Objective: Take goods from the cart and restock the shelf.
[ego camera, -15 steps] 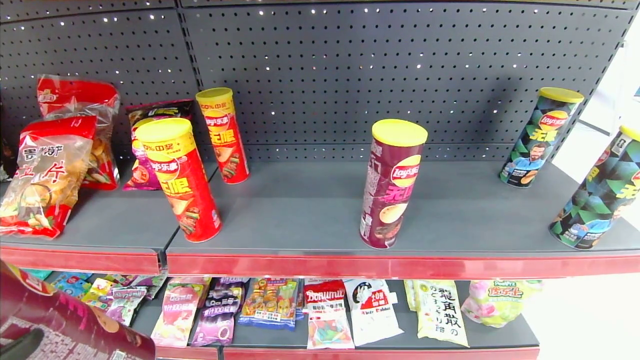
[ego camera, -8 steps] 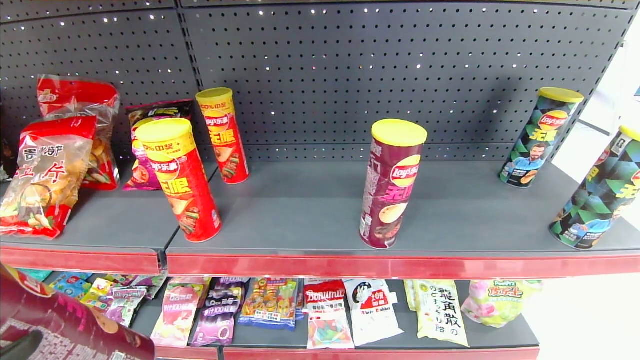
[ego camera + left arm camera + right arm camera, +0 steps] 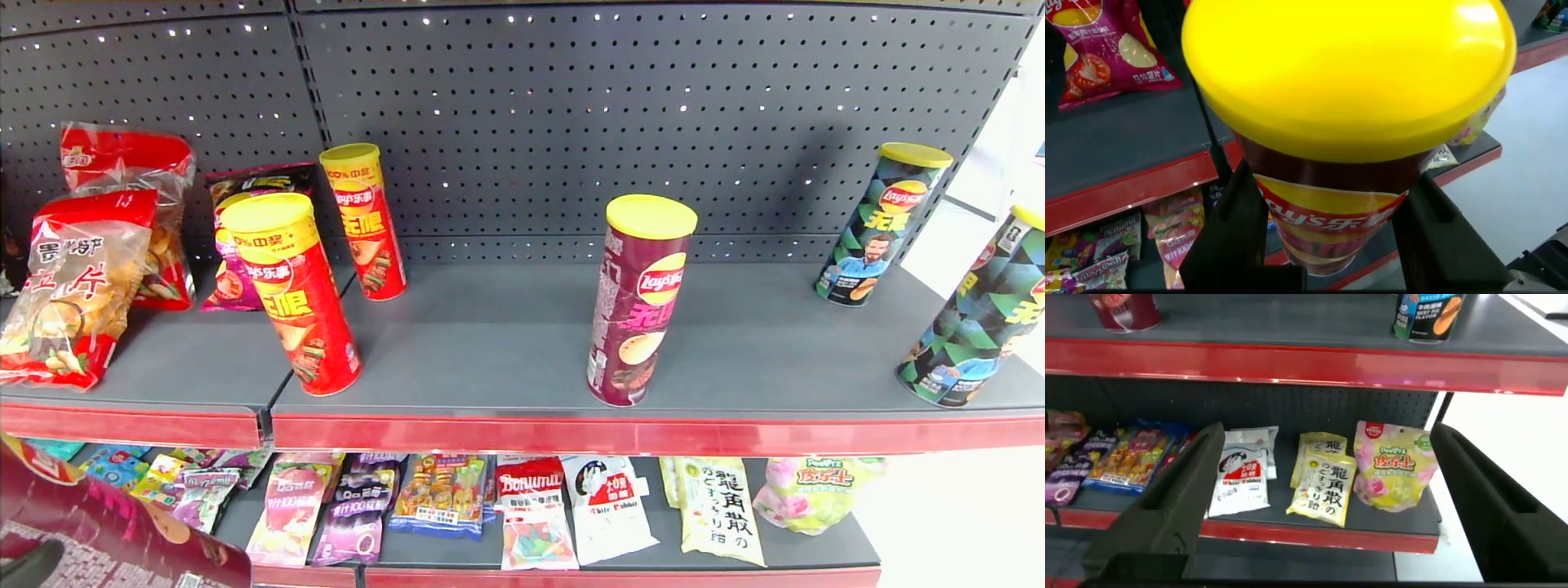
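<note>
My left gripper (image 3: 1335,245) is shut on a maroon chip can (image 3: 1347,73) with a yellow lid, one finger on each side of its body. In the head view the same can (image 3: 106,531) lies tilted at the lower left corner, below and in front of the upper shelf (image 3: 506,343). Another maroon can (image 3: 641,298) stands upright near the front middle of that shelf. My right gripper (image 3: 1331,498) is open and holds nothing; it faces the lower shelf (image 3: 1315,531) of snack bags.
Two red cans (image 3: 294,294) stand left of the middle, with snack bags (image 3: 77,286) farther left. Two dark patterned cans (image 3: 886,224) stand at the right end. Bare shelf lies between the cans. Several flat snack packets (image 3: 531,510) lie on the lower shelf.
The held can has stayed in place at the lower left corner of the head view. The shelf and its goods have not moved.
</note>
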Available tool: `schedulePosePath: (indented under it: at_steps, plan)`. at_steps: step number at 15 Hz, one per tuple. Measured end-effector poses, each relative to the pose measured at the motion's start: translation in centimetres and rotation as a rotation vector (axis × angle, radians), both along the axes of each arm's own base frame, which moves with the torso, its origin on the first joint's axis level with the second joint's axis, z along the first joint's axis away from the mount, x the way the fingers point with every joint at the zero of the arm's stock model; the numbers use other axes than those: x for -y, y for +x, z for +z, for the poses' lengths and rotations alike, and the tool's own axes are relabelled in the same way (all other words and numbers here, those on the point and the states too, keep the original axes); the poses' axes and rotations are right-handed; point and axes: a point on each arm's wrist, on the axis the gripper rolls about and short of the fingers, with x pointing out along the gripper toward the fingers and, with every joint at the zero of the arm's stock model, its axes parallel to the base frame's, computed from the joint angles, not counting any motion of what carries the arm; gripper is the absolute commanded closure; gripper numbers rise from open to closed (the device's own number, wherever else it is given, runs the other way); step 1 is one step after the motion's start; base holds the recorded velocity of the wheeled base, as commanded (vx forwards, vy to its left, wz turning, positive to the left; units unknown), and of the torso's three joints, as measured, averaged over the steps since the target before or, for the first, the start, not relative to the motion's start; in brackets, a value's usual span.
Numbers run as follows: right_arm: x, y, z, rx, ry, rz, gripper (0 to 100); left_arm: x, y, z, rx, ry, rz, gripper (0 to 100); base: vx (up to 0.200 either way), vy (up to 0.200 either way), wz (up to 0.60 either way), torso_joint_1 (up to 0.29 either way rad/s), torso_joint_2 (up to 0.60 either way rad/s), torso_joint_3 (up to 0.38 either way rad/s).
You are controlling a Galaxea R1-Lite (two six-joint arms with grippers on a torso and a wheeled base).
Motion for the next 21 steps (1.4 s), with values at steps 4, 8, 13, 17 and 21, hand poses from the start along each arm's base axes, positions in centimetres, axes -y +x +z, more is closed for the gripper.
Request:
schedulePosePath:
  at_steps: [4, 8, 13, 17, 21]
  plan:
    - [0.0, 0.0, -0.1, -0.002, 0.012, -0.012, 0, 0.0, -0.1, -0.2, 0.0, 0.0, 0.0, 100, 0.0, 0.0, -0.15, 0.001, 0.0, -0.001]
    - [0.0, 0.0, -0.1, -0.002, 0.013, -0.012, 0, 0.0, -0.1, -0.2, 0.0, 0.0, 0.0, 100, 0.0, 0.0, -0.6, 0.0, 0.0, 0.005]
    - [0.0, 0.0, -0.1, -0.003, 0.014, -0.013, 0, 0.0, 0.2, 0.0, -0.011, 0.0, 0.0, 100, 0.0, 0.0, -0.48, 0.009, 0.0, 0.0]
    - [0.0, 0.0, -0.1, -0.005, 0.017, -0.012, 0, 0.0, 1.1, 1.0, -0.007, -0.001, 0.001, 100, 0.0, 0.0, 0.0, 0.0, 0.0, 0.0]
    - [0.0, 0.0, -0.1, -0.003, 0.019, -0.012, 0, 0.0, 4.6, 2.8, -0.006, -0.001, 0.023, 100, 0.0, 0.0, 0.0, 0.0, 0.0, 0.0]
